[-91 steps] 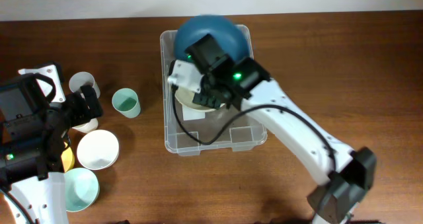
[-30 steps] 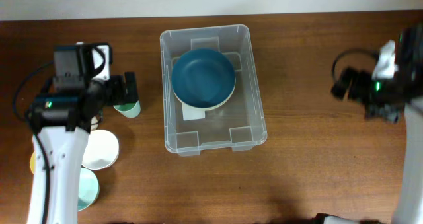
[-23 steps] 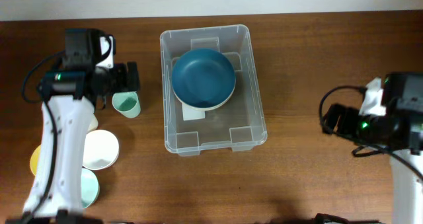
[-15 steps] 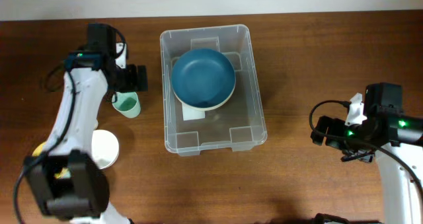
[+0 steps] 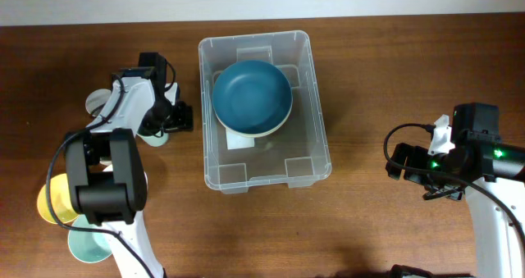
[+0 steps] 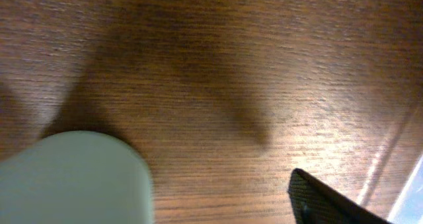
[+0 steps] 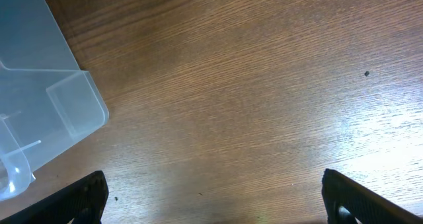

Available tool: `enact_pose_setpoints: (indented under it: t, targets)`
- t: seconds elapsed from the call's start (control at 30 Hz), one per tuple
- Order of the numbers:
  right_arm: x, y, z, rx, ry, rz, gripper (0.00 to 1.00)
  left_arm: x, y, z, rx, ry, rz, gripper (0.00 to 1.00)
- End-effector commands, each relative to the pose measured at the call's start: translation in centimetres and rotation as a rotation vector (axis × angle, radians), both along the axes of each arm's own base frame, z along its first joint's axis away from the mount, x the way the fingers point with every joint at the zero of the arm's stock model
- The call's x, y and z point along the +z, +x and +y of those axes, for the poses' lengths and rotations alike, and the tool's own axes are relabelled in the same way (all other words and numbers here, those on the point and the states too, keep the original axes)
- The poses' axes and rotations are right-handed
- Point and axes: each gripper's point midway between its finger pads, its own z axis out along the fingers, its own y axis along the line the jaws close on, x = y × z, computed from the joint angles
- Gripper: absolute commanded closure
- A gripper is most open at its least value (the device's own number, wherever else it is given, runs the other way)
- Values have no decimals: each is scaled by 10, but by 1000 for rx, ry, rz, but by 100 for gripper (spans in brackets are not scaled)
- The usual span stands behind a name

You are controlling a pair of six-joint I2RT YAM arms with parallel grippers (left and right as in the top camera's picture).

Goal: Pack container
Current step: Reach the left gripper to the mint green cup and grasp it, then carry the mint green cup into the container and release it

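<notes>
Only overhead: blue bowl [image 5: 253, 96] in container [image 5: 271, 159] | right wrist: corner (cropped)

overhead straight down on table [image 5: 394, 81]; wrist views close, right sharing container [image 7: 39, 85] corner

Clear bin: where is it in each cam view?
Overhead: container centre, blue bowl inside.
Left wrist: pale sliver at right edge, cannot tell if it's it.
Right wrist: one corner, upper left.
Shared landmark: brown wooden table.
</notes>
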Motion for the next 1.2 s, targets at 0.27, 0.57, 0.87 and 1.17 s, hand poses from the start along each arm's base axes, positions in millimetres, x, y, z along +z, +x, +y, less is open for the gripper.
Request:
enact_pose_setpoints:
  t: [0.27, 0.57, 0.87, 1.17]
  targets:
    - [0, 0, 3, 12, 3, -4, 1, 18, 14, -4, -3, -11, -38, 92]
    - [0, 0, 2, 12, 2, -3, 1, 37, 22, -9, -15, -11, -54, 99]
    - [0, 0, 2, 11, 0, -3, 1, 76, 22, -13, -23, -11, -74, 100]
    - [0, 0, 2, 11, 0, -3, 1, 237, 10, -88, -200, -50, -403, 99]
